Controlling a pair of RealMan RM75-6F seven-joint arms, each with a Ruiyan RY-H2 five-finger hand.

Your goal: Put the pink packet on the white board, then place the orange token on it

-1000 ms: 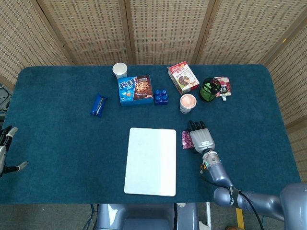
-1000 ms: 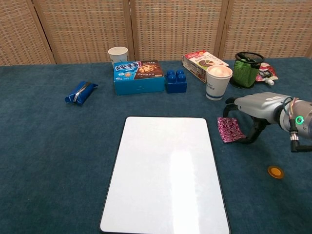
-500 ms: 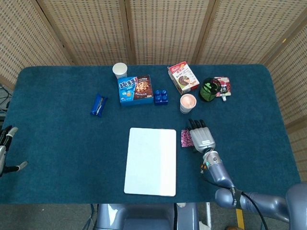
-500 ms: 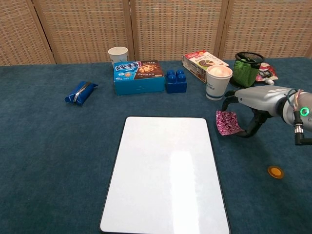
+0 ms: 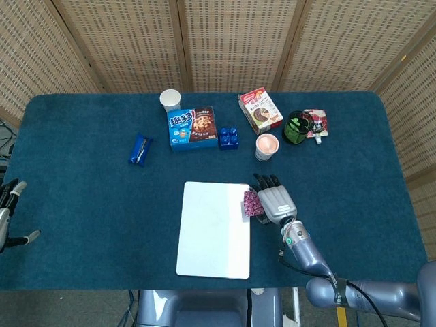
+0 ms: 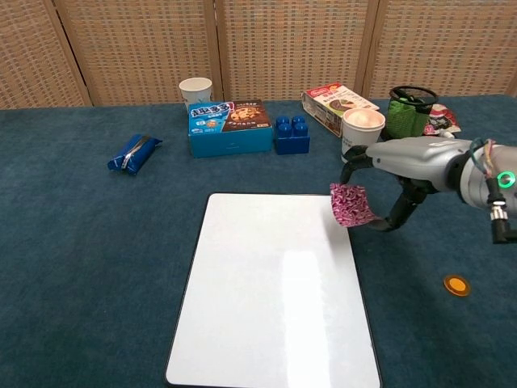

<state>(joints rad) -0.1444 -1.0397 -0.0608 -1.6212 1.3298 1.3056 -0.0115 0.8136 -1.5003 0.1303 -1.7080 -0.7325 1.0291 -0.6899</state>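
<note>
The pink packet [image 6: 349,204] hangs lifted over the right edge of the white board [image 6: 275,283], pinched in my right hand [image 6: 396,170]. In the head view the pink packet [image 5: 252,202] shows just left of the right hand [image 5: 274,201], at the edge of the white board [image 5: 214,228]. The orange token [image 6: 456,284] lies on the blue cloth, to the right of the board and below my right forearm; the head view hides it. My left hand [image 5: 8,204] hangs off the table's left edge, fingers apart and holding nothing.
Along the back stand a paper cup [image 6: 195,90], a blue cookie box [image 6: 230,127], a blue brick [image 6: 291,135], a snack box [image 6: 338,107], a lidded cup [image 6: 361,135] close behind my right hand, and a green mug [image 6: 406,115]. A blue pouch [image 6: 134,153] lies left.
My right hand has lifted the pink packet off the cloth and carried it left, from beside the board to over its right edge. The left hand has stayed still.
</note>
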